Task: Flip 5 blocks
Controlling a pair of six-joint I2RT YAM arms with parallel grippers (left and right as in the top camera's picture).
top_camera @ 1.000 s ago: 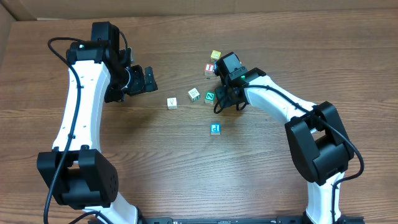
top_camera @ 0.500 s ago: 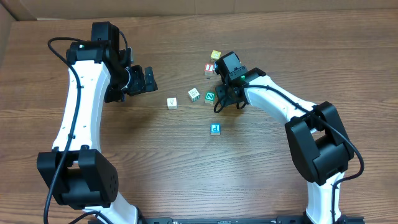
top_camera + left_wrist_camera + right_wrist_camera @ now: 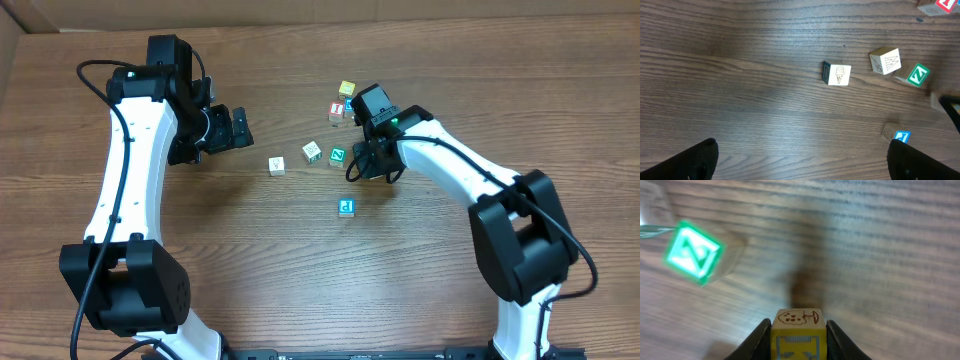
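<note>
The wooden table (image 3: 300, 280) carries everything. The left gripper (image 3: 228, 128) hangs well to the left of the scatter, its jaws spread wide and empty. The right gripper (image 3: 799, 339) sits low among the blocks, with its fingers (image 3: 762, 336) pressed on two opposite sides of the held cube (image 3: 799, 317) — a firm pinch, judging by the wrist view. From above, that cube is hidden under the gripper.

The green cube (image 3: 338, 156) lies loose just beside the right gripper. The whitish cube (image 3: 312, 151) is next to it and the ice-cream cube (image 3: 277, 165) is farther left. The yellow cube (image 3: 347, 89) lies beyond, near the red cube (image 3: 337, 110), and the blue cube (image 3: 346, 207) sits apart.

These are likely light, rigid wood with smooth faces, so a pinch off-centre could let one twist or pop free. The best hold is on flat opposite faces, near the middle.

The readable writing includes a white Z on the green cube. The held cube shows a sketch like a mushroom or tree, and a yellow face whose blue pattern is cut off. The blue cube's white mark is a letter P.
</note>
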